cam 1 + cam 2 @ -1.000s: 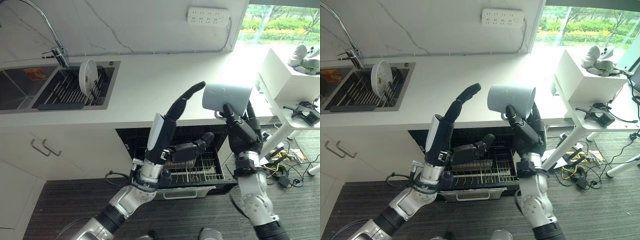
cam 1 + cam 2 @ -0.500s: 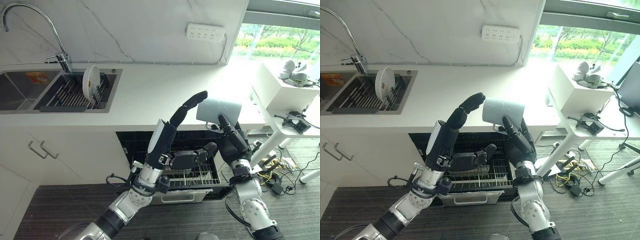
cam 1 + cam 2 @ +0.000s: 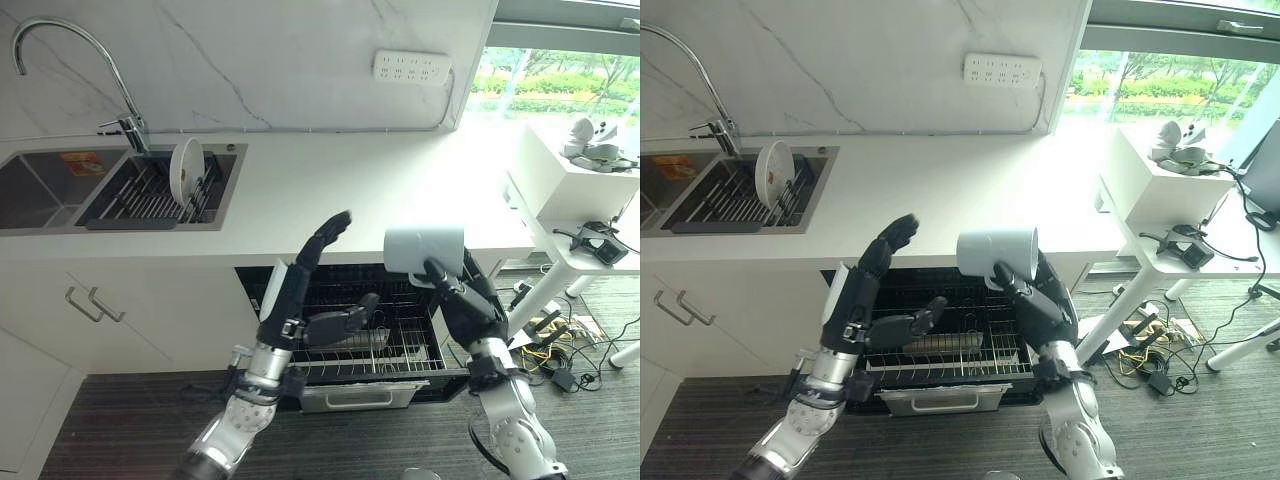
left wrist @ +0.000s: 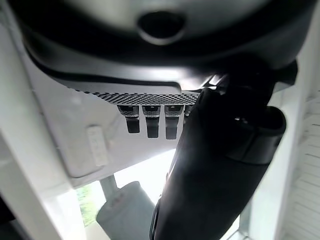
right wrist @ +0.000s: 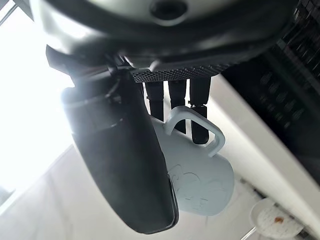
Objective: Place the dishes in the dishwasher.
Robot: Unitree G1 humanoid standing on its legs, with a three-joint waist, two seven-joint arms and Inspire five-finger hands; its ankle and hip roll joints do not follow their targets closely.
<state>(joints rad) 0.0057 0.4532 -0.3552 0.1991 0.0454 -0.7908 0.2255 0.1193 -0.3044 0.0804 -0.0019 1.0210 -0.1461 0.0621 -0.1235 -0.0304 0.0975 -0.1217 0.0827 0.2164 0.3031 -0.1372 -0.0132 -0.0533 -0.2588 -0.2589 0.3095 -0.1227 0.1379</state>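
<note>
A pale blue-grey mug (image 3: 423, 248) lies tilted on its side in the air, at the counter's front edge above the open dishwasher rack (image 3: 385, 345). My right hand (image 3: 466, 303) is shut on the mug (image 5: 200, 175) from below, thumb (image 5: 125, 160) on one side and fingers by its handle. My left hand (image 3: 297, 290) is held up open in front of the dishwasher, left of the mug, fingers straight and thumb out, holding nothing. A white plate (image 3: 185, 170) stands upright in the sink's drying rack (image 3: 150, 190) at the far left.
The white counter (image 3: 330, 180) runs across above the dishwasher, with a faucet (image 3: 125, 95) over the sink and a power strip (image 3: 412, 67) on the wall. A white side table (image 3: 575, 165) with tools stands at the right. Cables (image 3: 560, 345) lie on the floor beneath it.
Both hands have come down. The mug has dropped from above the counter to its front edge over the rack, and the left hand has sunk lower. The camera has shifted too.
</note>
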